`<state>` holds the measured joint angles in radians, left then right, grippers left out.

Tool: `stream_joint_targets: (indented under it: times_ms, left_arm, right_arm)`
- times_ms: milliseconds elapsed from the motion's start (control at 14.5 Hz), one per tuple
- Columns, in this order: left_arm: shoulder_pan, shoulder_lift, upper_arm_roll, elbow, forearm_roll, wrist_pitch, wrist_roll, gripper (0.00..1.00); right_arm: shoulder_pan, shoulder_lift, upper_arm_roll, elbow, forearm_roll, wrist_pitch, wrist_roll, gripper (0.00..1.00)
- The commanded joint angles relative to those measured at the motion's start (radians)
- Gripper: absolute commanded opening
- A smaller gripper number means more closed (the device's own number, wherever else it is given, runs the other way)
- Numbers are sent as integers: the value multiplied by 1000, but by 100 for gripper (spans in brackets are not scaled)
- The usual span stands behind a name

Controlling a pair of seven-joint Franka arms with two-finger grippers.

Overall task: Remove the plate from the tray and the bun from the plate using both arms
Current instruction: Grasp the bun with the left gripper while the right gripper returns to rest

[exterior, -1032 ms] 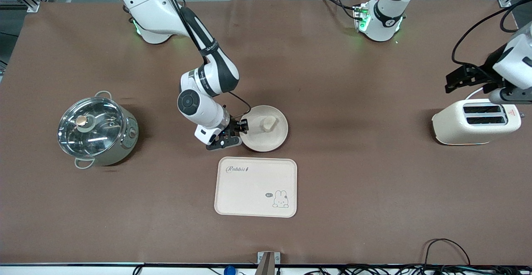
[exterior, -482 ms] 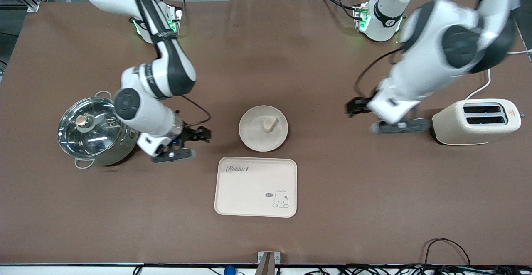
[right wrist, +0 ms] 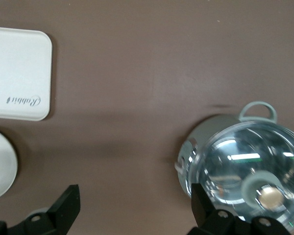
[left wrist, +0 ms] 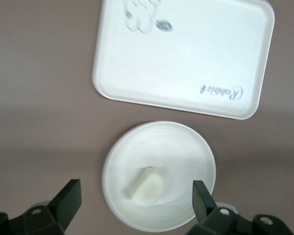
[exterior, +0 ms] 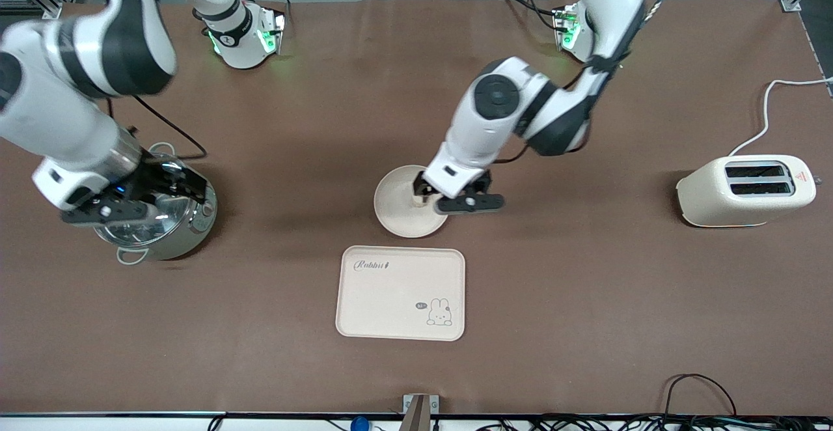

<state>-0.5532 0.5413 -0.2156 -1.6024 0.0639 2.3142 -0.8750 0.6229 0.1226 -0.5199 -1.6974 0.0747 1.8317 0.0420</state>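
The round cream plate (exterior: 403, 216) rests on the brown table, just farther from the front camera than the tray. The pale bun (left wrist: 146, 186) lies in the plate's middle. In the front view my left gripper (exterior: 449, 195) covers most of the bun. That gripper hangs open over the plate, and in the left wrist view (left wrist: 135, 192) its fingers stand on either side of the bun without touching it. My right gripper (exterior: 140, 200) is open with nothing in it, up over the steel pot's edge. Its wrist view (right wrist: 134, 195) shows bare table between the fingers and the plate's rim (right wrist: 0, 169) at the frame's border.
The rectangular cream tray with the rabbit drawing (exterior: 384, 301) lies nearer the front camera than the plate. A steel pot with a glass lid (exterior: 195, 226) stands toward the right arm's end. A cream toaster (exterior: 745, 190) stands toward the left arm's end, its cord trailing off.
My right gripper let go of the plate's rim, opened and pulled away to the pot. My left arm swung from the toaster to over the plate. Plate and bun stayed put.
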Motion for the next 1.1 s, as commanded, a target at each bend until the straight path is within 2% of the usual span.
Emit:
stream_joint_targets:
  times_ms: [0, 206, 482, 619, 688, 757, 826, 895, 1032]
  left_arm:
    - [-69, 107, 9, 13, 115, 57, -110, 100]
    - [-97, 163, 7, 5, 200, 70, -198, 100]
    - [-116, 175, 9, -43, 228, 143, -248, 100]
    - [-116, 187, 10, -68, 228, 203, -265, 94]
    - [-116, 189, 12, -77, 229, 221, -278, 78]
    - [-116, 193, 12, -77, 232, 224, -283, 51]
    - [-113, 192, 10, -77, 232, 224, -286, 19]
    - [-113, 192, 10, -76, 232, 224, -304, 6]
    - [-122, 190, 15, -76, 243, 223, -366, 1]
  right_arm:
    - [8, -8, -17, 91, -26, -112, 7, 100]
    - [-3, -14, -25, 171, -23, -222, 7, 100]
    - [-12, -15, -23, 269, -12, -302, 6, 100]
    - [-73, -41, 23, 278, -9, -308, 4, 100]
    - [-131, -55, 78, 274, -4, -308, 4, 100]
    - [-194, -61, 140, 272, -6, -311, 4, 100]
    - [-247, -73, 191, 269, -6, -324, 2, 100]
    - [-280, -89, 222, 260, -7, -342, -1, 100]
    - [-337, -116, 267, 240, -12, -350, -39, 100]
